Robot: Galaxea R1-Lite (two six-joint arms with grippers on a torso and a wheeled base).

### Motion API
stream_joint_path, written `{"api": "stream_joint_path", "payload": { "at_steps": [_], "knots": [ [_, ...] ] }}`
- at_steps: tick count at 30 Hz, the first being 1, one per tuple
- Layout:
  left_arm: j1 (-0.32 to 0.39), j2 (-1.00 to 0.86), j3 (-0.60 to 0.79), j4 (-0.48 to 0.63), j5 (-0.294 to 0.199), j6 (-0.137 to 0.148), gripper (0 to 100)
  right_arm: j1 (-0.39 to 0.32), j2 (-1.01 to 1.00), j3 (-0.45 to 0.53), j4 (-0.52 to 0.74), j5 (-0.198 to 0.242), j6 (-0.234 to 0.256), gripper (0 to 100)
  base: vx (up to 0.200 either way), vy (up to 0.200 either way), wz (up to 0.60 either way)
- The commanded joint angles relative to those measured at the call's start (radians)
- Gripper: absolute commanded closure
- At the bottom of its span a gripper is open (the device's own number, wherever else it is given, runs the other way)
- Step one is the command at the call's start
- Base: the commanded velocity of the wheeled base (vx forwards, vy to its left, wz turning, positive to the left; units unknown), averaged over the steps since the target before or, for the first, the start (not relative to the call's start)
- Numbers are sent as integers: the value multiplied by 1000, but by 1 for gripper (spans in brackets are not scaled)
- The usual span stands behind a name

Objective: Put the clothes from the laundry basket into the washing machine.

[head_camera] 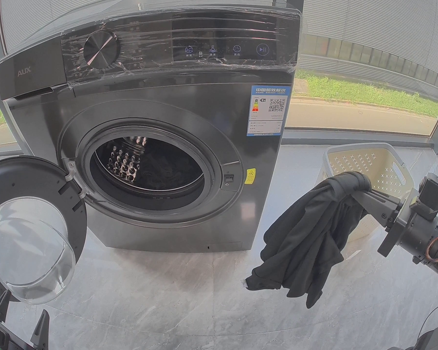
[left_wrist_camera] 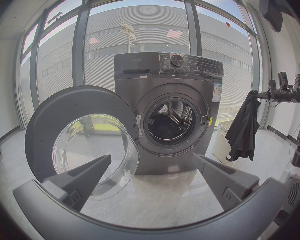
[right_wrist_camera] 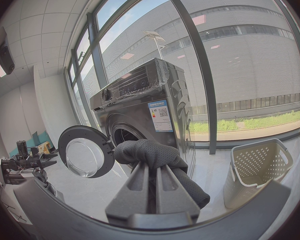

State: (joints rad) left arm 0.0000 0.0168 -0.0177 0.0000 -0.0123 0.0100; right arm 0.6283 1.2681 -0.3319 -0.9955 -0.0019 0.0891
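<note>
Head view: right hand [head_camera: 368,199] around garment [head_camera: 306,239]

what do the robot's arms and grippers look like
Both are matte dark grey. The left gripper has two long wedge-shaped fingers tapering to points. The right gripper has the same fingers on a black cylindrical wrist, with a boxy black module above and a thin orange-brown cable looped beside it.

Test room or lab, not a home: washer [head_camera: 151,122] stands alone on pale tiled floor [head_camera: 180,297] by full-height windows [left_wrist_camera: 140,27], film wrap [head_camera: 180,44] on its panel, office ceiling tiles [right_wrist_camera: 46,10], grey corrugated building [right_wrist_camera: 256,50] outside.
</note>
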Motion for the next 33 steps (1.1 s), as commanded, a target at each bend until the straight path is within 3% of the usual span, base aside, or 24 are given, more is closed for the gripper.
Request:
{"api": "stream_joint_path", "payload": {
  "at_steps": [1, 19, 33],
  "knots": [
    [0, -15, 15, 0, 0, -1, 0, 1, 2, 1, 0, -1, 0, 100, 0, 200, 0],
    [0, -15, 15, -2, 2, 1, 0, 1, 2, 8, 0, 0, 0, 100, 0, 200, 0],
    [0, -15, 15, -2, 0, 1, 0, 2, 4, 21, 2, 2, 0, 100, 0, 0, 0]
  ]
}}
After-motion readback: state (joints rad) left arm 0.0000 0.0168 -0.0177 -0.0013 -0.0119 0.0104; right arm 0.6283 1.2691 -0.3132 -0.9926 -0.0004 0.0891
